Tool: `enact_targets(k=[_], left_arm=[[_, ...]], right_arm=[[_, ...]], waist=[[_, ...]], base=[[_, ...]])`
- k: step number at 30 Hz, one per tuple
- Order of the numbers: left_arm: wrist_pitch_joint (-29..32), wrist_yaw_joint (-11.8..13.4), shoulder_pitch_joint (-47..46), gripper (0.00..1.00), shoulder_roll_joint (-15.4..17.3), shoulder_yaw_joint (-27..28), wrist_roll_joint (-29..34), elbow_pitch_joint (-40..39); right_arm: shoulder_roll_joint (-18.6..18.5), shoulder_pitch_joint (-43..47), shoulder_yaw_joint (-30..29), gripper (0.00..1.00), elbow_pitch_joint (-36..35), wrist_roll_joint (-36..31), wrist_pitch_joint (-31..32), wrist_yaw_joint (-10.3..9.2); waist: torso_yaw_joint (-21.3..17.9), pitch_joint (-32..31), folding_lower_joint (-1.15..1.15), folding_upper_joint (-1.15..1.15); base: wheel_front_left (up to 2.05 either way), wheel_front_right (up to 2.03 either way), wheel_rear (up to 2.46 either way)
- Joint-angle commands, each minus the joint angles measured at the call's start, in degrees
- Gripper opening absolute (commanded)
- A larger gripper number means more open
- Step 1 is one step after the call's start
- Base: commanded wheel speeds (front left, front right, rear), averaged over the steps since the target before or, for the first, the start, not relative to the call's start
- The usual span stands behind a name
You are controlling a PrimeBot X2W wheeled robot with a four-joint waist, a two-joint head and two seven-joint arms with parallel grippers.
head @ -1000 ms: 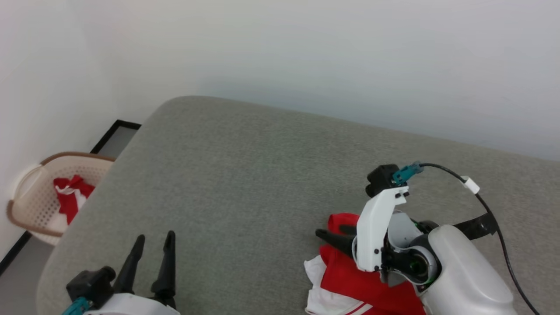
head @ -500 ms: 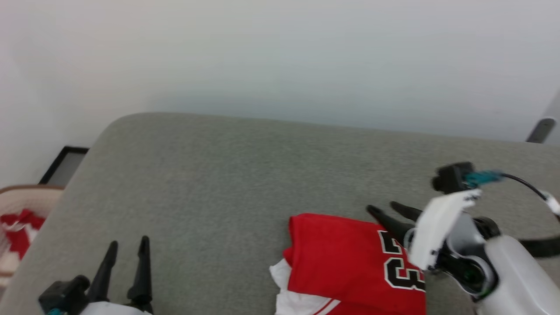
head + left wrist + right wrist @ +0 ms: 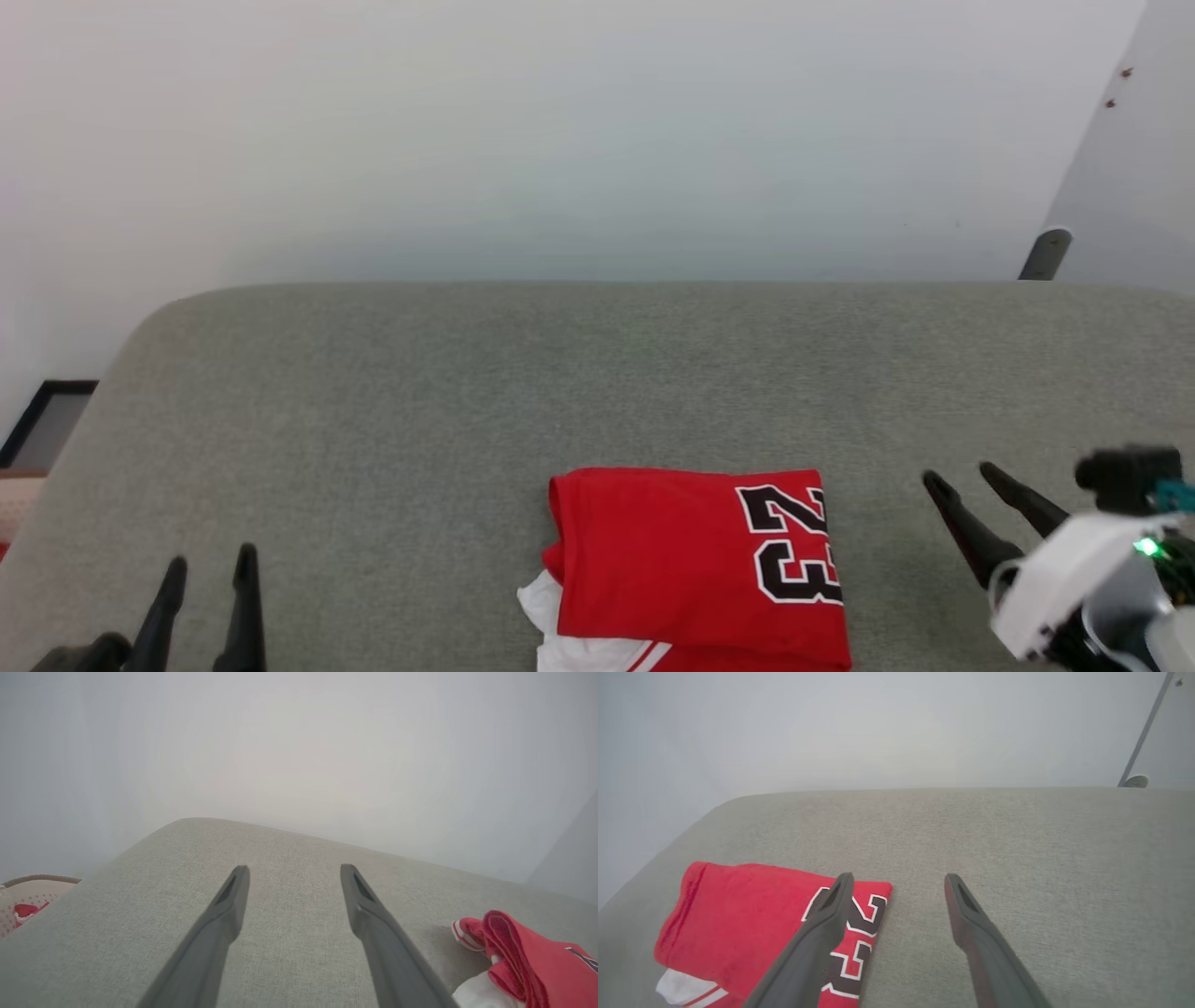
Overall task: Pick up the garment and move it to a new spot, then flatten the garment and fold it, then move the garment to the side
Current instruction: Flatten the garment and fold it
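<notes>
Garment lies folded into a compact red rectangle on the grey fabric-covered surface, at its near edge, with a black, white-outlined "23" facing up at the right end. A white sleeve with red stripes pokes out beneath the lower left corner. Left end effector sits low at the left, fingers apart with nothing between them, well apart from the garment. Left wrist view confirms this: left end effector spread over bare grey fabric, folded edge of the garment off to one side. Right end effector is near the garment's right end, not touching it, fingers apart and empty. Right wrist view: one finger crosses in front of the numeral. A perforated basket with red cloth in it sits beyond the surface's left edge.
</notes>
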Motion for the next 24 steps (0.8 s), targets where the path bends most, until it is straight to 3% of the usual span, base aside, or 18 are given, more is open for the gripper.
enact_targets(k=[1,14,24], left_arm=[[0.0,-0.2,0.9,1.00,0.3,0.4,0.5,0.2],[0.0,-0.2,3.9,1.00,0.4,0.9,1.9,0.1],[0.0,-0.2,4.2,1.00,0.4,0.6,2.4,-1.1]], right_arm=[[-0.8,1.1,0.3,1.00,0.0,-0.5,-1.9,0.00],[-3.9,6.1,-1.0,1.00,2.2,-4.0,-15.6,0.00],[-3.5,8.6,-3.2,1.00,2.8,-4.5,-17.7,0.00]], waist=[[-0.7,-0.4,0.00,0.00],[-1.5,-0.9,0.00,0.00],[-1.4,-0.8,0.00,0.00]], base=[[0.00,0.00,0.00],[0.00,0.00,0.00],[0.00,0.00,0.00]])
